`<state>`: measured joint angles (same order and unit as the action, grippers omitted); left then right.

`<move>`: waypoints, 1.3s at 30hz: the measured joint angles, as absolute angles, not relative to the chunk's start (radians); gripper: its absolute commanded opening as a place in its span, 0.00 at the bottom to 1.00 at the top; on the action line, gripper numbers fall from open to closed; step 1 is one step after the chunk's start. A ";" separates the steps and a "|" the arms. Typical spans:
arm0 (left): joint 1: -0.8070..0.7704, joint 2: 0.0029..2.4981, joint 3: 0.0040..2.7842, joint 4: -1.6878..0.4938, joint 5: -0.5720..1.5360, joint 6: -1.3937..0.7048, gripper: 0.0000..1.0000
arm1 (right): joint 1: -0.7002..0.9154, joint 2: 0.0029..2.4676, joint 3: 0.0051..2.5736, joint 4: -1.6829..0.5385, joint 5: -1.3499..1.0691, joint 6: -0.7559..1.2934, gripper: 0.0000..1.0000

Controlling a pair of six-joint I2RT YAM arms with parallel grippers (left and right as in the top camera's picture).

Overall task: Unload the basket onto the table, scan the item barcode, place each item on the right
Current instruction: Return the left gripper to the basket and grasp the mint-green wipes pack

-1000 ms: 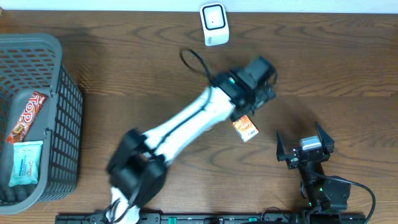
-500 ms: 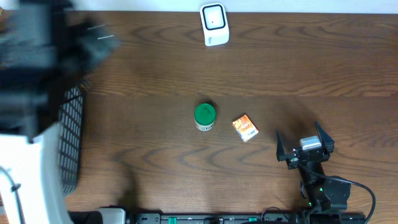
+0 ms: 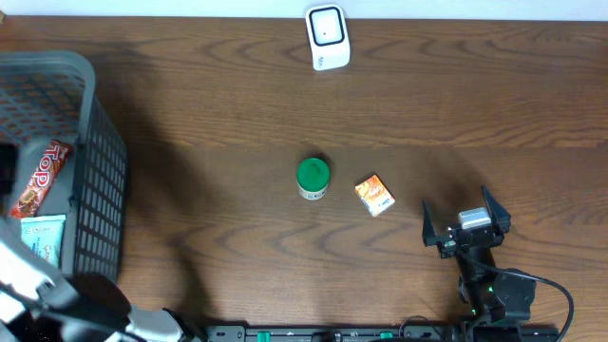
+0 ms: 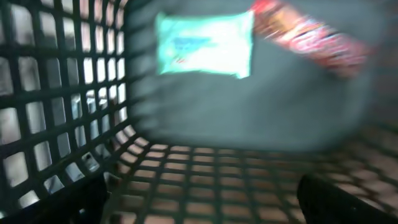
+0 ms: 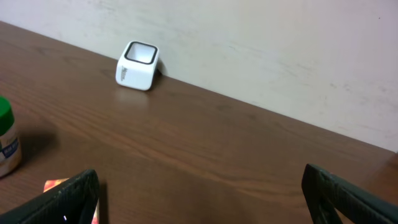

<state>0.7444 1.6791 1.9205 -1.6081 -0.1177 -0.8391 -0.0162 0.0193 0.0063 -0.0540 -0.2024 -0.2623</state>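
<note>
Though apart, one jar (image 3: 313, 178), one box (image 3: 374, 195), one scanner (image 3: 327, 37); two packets (image 3: 41, 178) in basket (image 3: 103, 190).

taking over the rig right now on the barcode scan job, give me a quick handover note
Grippers: left gripper is open and empty, pointing into the basket. The right gripper is open and empty, over the table at front right.
Things: the teal packet and candy bar lie in the basket. The green-lidded jar and small orange box sit mid-table, apart. The scanner is at the far edge.
Done: nothing is held, and the pictures do not show whether anything has been scanned.
Left: probably pick an item from the basket and show its barcode to the scanner.
</note>
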 measured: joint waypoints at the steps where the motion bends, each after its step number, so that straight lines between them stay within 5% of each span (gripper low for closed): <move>1: 0.745 1.699 1.880 -1.594 -0.123 -0.840 0.98 | -0.016 0.019 0.006 -0.054 -0.202 -0.263 0.99; 11: 0.740 1.881 1.661 -1.467 -0.198 -0.838 0.98 | -0.016 0.019 0.006 -0.054 -0.202 -0.262 0.99; 39: 0.657 2.179 1.650 -1.301 -0.476 -0.765 0.98 | -0.016 0.019 0.006 -0.054 -0.202 -0.263 0.99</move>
